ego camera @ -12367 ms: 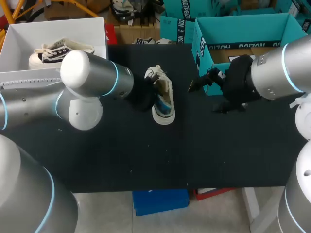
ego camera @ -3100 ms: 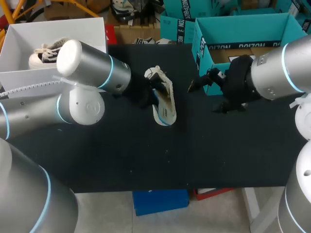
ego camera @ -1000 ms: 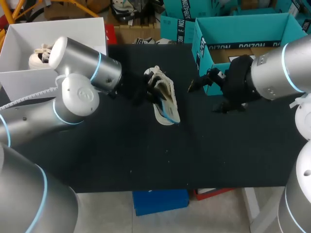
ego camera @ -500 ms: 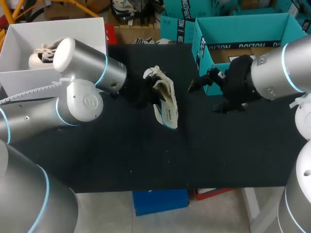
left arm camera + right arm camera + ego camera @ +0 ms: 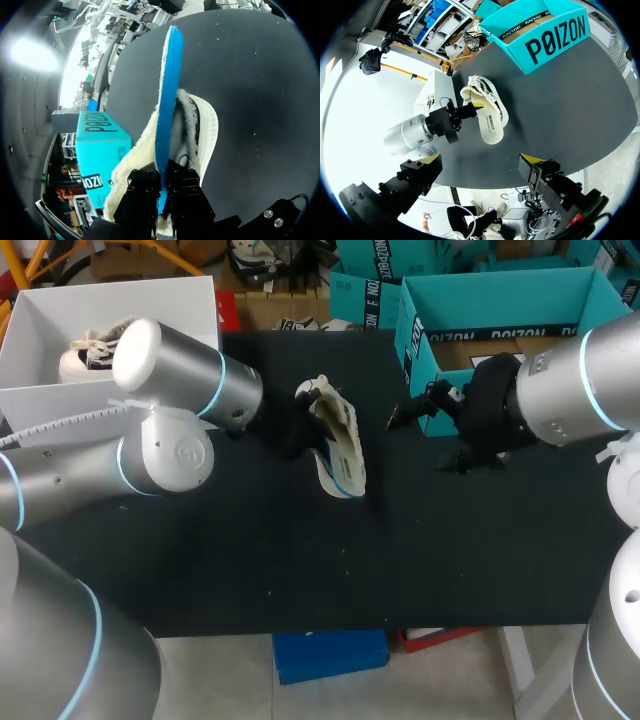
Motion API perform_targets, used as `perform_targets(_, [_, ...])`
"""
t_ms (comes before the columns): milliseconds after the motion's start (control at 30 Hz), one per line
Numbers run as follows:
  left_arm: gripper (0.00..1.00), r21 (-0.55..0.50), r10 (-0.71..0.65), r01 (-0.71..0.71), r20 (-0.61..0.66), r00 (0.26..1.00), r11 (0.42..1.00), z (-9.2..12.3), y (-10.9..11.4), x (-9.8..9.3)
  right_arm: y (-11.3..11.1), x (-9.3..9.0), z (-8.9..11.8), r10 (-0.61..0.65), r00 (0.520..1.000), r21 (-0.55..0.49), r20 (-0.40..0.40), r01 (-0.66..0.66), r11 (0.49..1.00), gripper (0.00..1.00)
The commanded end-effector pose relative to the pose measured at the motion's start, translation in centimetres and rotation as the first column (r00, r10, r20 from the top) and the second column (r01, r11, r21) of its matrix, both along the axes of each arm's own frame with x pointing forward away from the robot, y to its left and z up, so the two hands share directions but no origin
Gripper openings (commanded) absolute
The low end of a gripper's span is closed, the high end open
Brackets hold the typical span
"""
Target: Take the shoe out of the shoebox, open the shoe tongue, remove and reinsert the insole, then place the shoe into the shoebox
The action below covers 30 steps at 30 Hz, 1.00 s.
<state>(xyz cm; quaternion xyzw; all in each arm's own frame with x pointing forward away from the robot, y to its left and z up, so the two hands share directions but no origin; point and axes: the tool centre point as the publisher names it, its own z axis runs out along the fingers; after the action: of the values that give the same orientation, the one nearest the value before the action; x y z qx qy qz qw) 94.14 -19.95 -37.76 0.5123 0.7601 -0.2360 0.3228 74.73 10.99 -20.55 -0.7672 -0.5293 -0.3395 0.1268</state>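
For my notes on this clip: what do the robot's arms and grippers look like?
The left arm and right arm are rounded silver-grey tubes with glowing light-blue rings at the joints. A white ribbed cable runs along the left arm. The left gripper and right gripper are blocky and black; the right gripper's fingers end in bright yellow tips.

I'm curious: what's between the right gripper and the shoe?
Nothing. Right wrist view shows only bare black table between the right gripper and the shoe.

Robot lab (left arm (image 5: 180,380), black table (image 5: 300,560), shoebox (image 5: 500,288))
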Motion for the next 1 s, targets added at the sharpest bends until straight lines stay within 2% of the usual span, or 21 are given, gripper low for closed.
perform_targets(33, [0.00, 0.004, 0.021, -0.021, 0.008, 1.000, 1.000, -0.3, 0.0, 0.6, 0.1, 0.0, 0.0, -0.002, 1.000, -0.003, 0.000, 0.002, 1.000, 1.00])
perform_targets(667, [0.00, 0.027, 0.089, -0.090, 0.061, 0.994, 0.996, -0.1, 1.0, 3.4, 0.1, 0.0, 0.0, -0.002, 1.000, -0.003, 0.000, 0.002, 1.000, 1.00])
perform_targets(833, [0.00, 0.016, 0.096, -0.097, 0.056, 0.994, 0.995, -0.1, 0.8, 3.4, 0.1, 0.0, 0.0, -0.002, 1.000, -0.003, 0.000, 0.002, 1.000, 1.00])
perform_targets(867, [0.16, 0.011, 0.096, -0.096, 0.053, 0.994, 0.995, -0.1, 0.7, 3.3, 0.1, 0.0, 0.0, -0.002, 1.000, -0.003, 0.000, 0.002, 1.000, 1.00])
perform_targets(933, [0.73, -0.006, 0.088, -0.088, 0.040, 0.995, 0.996, 0.1, 0.4, 3.0, 0.1, 0.0, 0.0, -0.002, 1.000, -0.003, 0.000, 0.002, 1.000, 1.00])
perform_targets(1000, [0.97, -0.024, 0.083, -0.082, 0.026, 0.996, 0.996, 0.3, 0.1, 2.7, 0.1, 0.0, 0.0, -0.002, 1.000, -0.003, 0.000, 0.002, 1.000, 1.00])
